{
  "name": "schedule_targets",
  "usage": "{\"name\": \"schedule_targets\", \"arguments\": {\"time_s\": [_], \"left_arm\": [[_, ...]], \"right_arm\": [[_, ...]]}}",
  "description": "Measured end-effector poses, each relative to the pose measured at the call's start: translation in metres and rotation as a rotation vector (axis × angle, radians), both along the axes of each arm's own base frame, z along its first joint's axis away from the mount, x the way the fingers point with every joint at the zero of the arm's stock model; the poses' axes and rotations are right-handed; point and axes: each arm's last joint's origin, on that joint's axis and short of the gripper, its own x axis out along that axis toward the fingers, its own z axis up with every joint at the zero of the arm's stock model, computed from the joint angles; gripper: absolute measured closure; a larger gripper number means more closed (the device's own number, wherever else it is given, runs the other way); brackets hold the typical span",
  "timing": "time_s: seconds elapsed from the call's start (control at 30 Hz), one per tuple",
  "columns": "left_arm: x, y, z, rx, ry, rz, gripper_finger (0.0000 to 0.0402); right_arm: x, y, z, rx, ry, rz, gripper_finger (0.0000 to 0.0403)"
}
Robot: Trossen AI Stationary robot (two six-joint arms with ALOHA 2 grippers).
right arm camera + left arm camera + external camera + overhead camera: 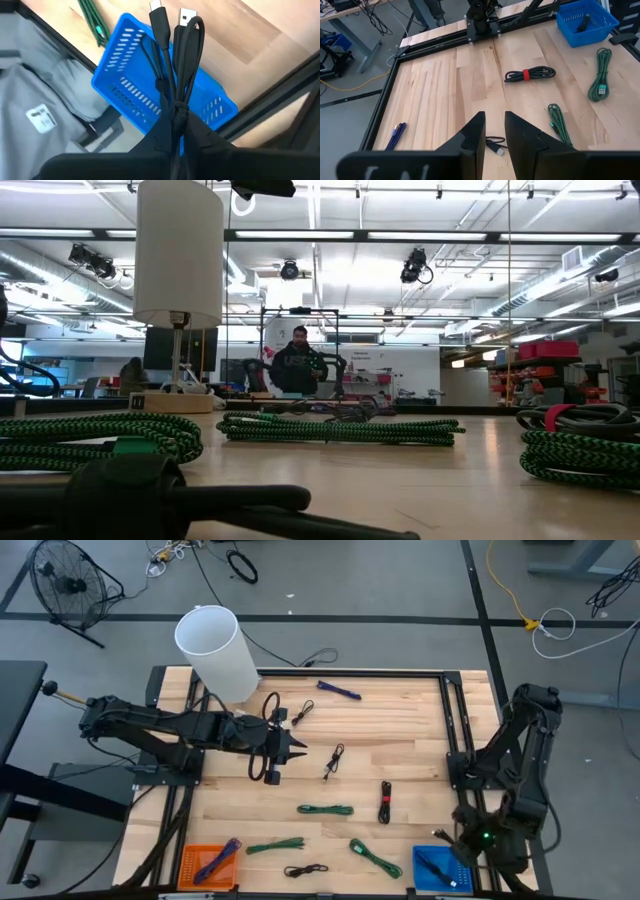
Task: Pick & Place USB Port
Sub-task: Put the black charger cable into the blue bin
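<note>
The right gripper (pixel 175 112), at the lower right of the high view, is clenched on a bundled black USB cable (pixel 172 55), holding it above the blue basket (pixel 125 70) at the table's lower right corner; two plug ends stick out past the fingers. No writing is readable on the cable or basket.

The left gripper (pixel 495 130), left of centre in the high view, hovers with its fingers slightly apart, gripping nothing, over a small black cable (pixel 334 760) on the wooden table (pixel 400 720). A black cable with a red tie (pixel 530 75) lies further off. The orange basket (pixel 205 865) sits at lower left. Labels elsewhere are illegible.
</note>
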Motion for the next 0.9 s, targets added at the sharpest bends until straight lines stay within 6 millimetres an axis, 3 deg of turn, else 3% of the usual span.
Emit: {"name": "schedule_targets", "arguments": {"time_s": [0.23, 0.47, 0.9], "left_arm": [[0.000, 0.000, 0.000, 0.000, 0.000, 0.000, 0.0323], [0.000, 0.000, 0.000, 0.000, 0.000, 0.000, 0.0323], [0.000, 0.000, 0.000, 0.000, 0.000, 0.000, 0.0323]], "right_arm": [[-0.012, 0.002, 0.000, -0.030, -0.076, 0.016, 0.0391], [-0.021, 0.008, 0.004, -0.031, -0.278, 0.024, 0.0389], [-0.031, 0.012, 0.007, 0.026, -0.316, 0.024, 0.0389]]}}
